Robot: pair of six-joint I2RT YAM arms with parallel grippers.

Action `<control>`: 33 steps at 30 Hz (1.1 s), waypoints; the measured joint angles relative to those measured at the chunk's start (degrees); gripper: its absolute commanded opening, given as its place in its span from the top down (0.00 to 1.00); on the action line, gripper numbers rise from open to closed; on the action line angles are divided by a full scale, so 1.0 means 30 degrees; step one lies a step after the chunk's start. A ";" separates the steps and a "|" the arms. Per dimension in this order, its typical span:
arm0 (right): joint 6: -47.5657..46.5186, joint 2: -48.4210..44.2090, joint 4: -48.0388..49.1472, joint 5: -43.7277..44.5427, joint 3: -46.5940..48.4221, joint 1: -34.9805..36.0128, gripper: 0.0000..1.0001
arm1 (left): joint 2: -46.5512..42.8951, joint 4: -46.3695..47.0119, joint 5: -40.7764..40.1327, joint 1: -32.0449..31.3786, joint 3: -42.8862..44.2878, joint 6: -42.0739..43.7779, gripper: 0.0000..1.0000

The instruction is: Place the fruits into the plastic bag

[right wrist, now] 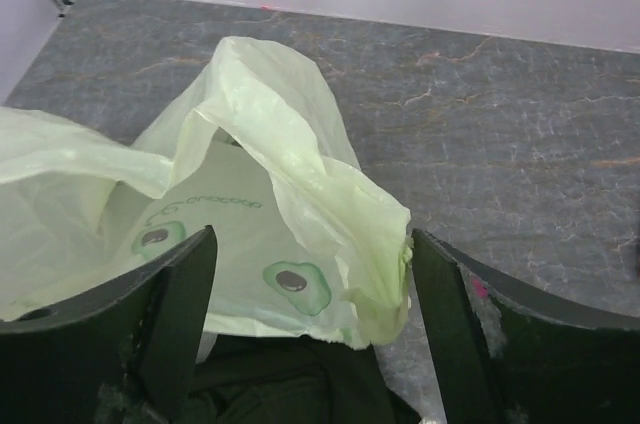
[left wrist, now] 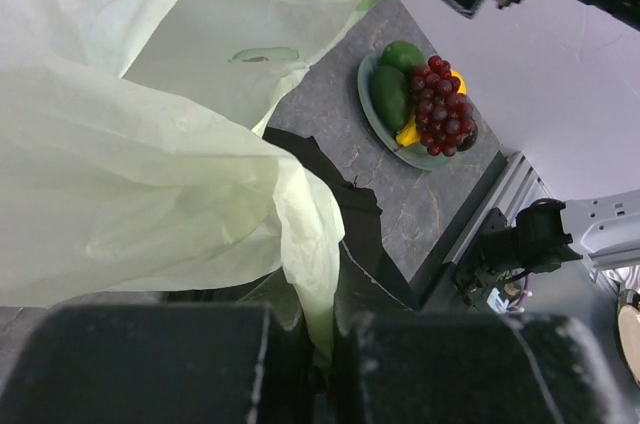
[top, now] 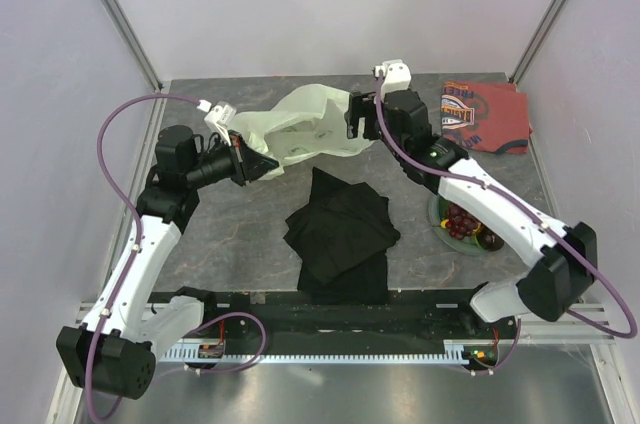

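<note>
— fruits (left wrist: 432, 104), where are they?
— heaped on the round grey-green plate (left wrist: 415, 160) at the right side of the table (top: 230, 234), partly under the right arm: a dark red grape bunch (left wrist: 445, 109), green fruits (left wrist: 390, 94), and a yellow fruit (left wrist: 408, 134) peeking out.
— and the plastic bag (top: 300, 124)?
— crumpled at the back of the table between the two grippers, beyond the black cloth (top: 340, 229).
— left gripper (top: 265, 166)?
— jaws pressed nearly together on a fold of the bag's film at its left end. the film runs down into the slit between the fingers.
— right gripper (right wrist: 312, 236)?
— jaws wide apart at the bag's right end. a corner of the bag with an avocado print lies between the fingers, unclamped.
</note>
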 measured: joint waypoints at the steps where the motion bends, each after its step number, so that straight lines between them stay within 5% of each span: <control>1: 0.0058 -0.0430 -0.0044 -0.0189 -0.0197 0.0000 0.12 | 0.0000 -0.0029 -0.0007 0.0000 0.0000 0.0007 0.99; 8: 0.0903 -0.5894 -0.1209 -0.0546 -0.2412 0.0022 0.12 | 0.0000 -0.0138 -0.0095 0.0022 0.0000 0.0015 0.98; 16: 0.2062 -1.0054 -0.6812 0.1865 -0.3555 -0.2011 0.29 | 0.0000 -0.0175 -0.0437 0.0058 0.0000 0.0022 0.98; 22: 0.2273 -0.8058 -0.9632 0.1027 -0.5807 -0.6958 0.44 | -0.0015 -0.0204 -0.0539 0.0058 0.0000 0.0022 0.98; 33: 0.2419 -0.5304 -1.2524 0.2776 -0.6018 -0.6951 0.55 | -0.0029 -0.0211 -0.0678 0.0058 0.0000 0.0022 0.98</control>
